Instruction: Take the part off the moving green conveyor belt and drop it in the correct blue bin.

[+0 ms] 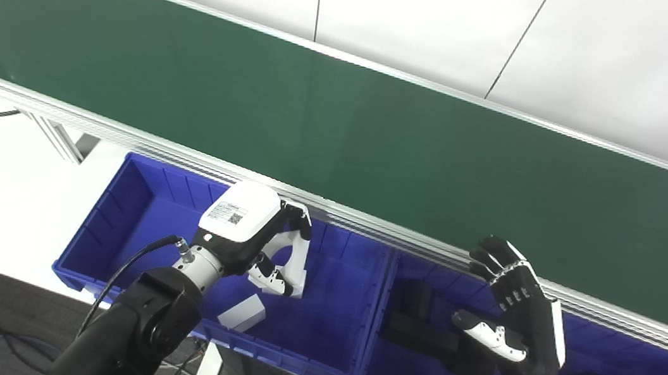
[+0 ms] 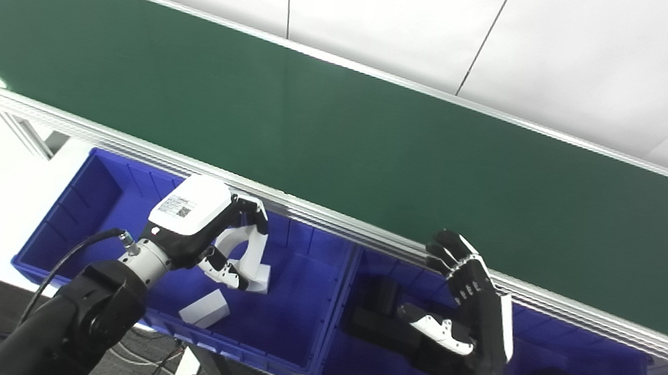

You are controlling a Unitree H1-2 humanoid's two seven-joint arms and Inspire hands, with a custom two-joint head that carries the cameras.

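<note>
Left hand [image 1: 251, 235] (gripping white part [image 1: 292, 265])

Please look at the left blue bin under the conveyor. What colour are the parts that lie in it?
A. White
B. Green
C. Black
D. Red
A. Two white blocks lie on the floor of the left blue bin, below the left hand, which is shut on another white part; the black parts lie in the right blue bin.

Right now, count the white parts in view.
3. One white L-shaped plastic part is held in the left hand above the left blue plastic bin; two white blocks lie on that bin's floor. Others may be hidden.
</note>
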